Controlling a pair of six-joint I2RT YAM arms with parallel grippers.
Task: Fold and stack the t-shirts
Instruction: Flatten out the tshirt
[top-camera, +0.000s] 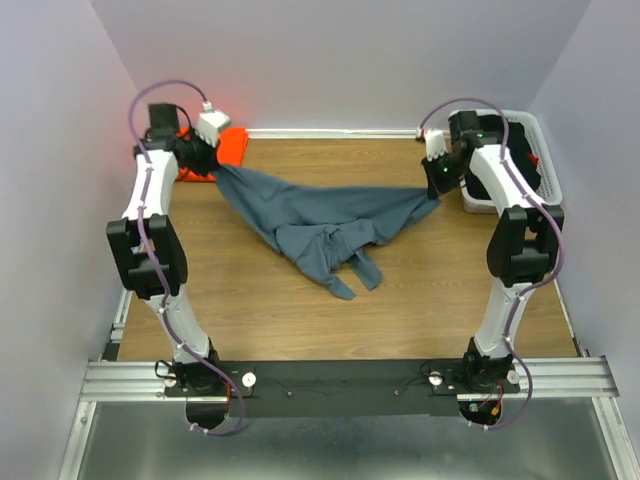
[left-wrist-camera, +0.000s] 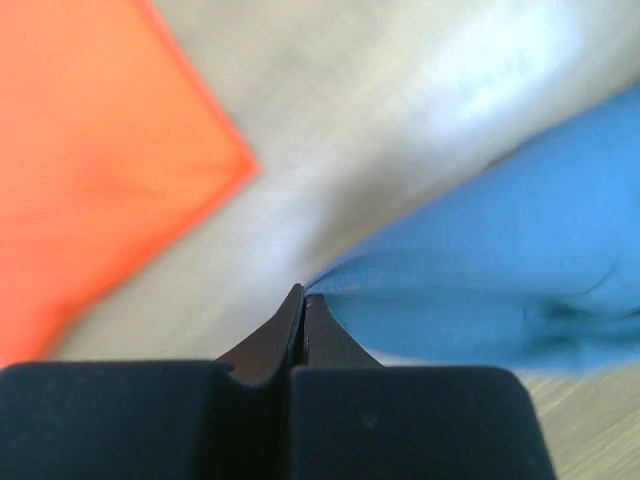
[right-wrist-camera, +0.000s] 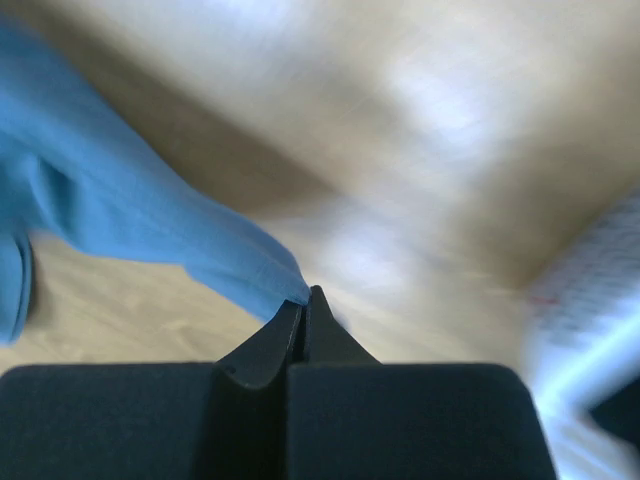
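The slate blue-grey t-shirt (top-camera: 320, 220) hangs stretched between both arms over the wooden table, its middle sagging and bunched onto the table. My left gripper (top-camera: 214, 163) is shut on its left corner at the far left; the cloth (left-wrist-camera: 480, 270) runs right from the shut tips (left-wrist-camera: 303, 293). My right gripper (top-camera: 437, 187) is shut on its right corner; the cloth (right-wrist-camera: 140, 230) runs left from the shut tips (right-wrist-camera: 308, 296). The bright orange t-shirt (top-camera: 231, 147) lies behind the left gripper at the far left corner, and it also shows in the left wrist view (left-wrist-camera: 90, 160).
A white plastic basket (top-camera: 545, 165) stands at the far right edge of the table (top-camera: 300, 310), just behind the right arm; its blurred rim (right-wrist-camera: 600, 300) shows in the right wrist view. Pale walls close in the table on three sides.
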